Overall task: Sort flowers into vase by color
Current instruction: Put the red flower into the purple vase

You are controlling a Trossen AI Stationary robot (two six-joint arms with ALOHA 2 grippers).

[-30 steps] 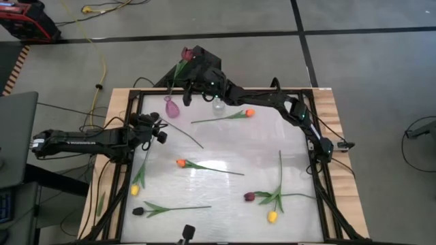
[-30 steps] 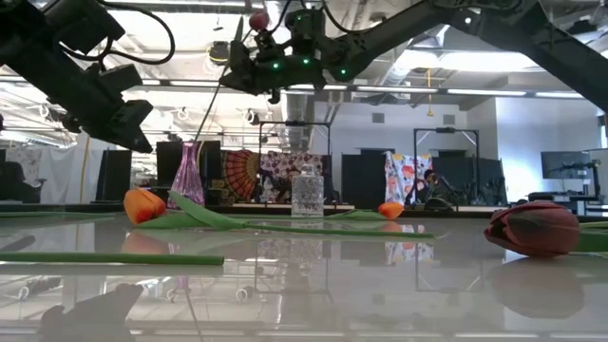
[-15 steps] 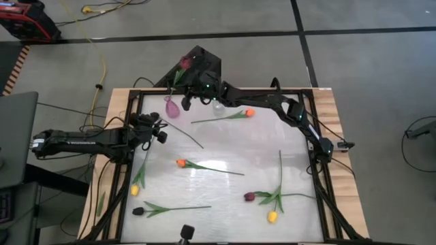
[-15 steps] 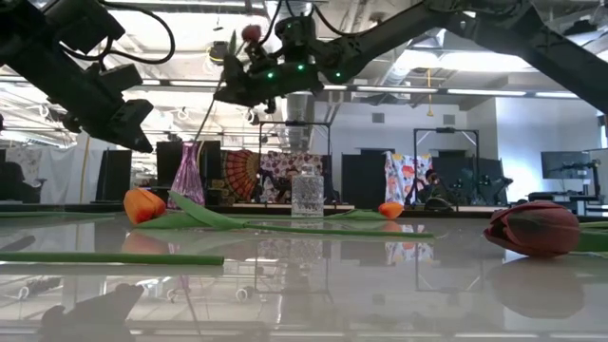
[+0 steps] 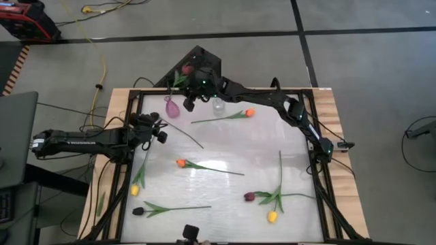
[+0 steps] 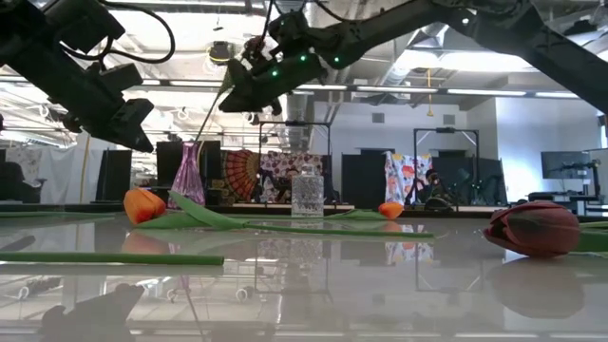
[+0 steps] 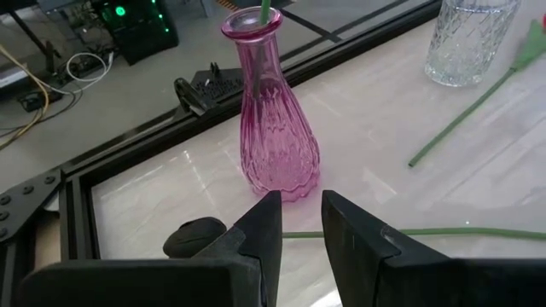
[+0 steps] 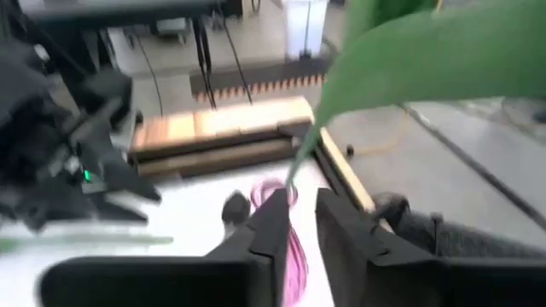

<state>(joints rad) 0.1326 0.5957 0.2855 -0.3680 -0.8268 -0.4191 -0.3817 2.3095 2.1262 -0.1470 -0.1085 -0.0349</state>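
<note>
Having let go of a maroon tulip [image 5: 186, 69] with my right claw [image 5: 193, 87] above the worktop's [image 5: 225, 146] far left corner, I have its stem tip inside the pink vase [image 5: 172, 107], while my left claw [image 5: 162, 127], fingers barely parted and empty, waits near the left edge.
</note>
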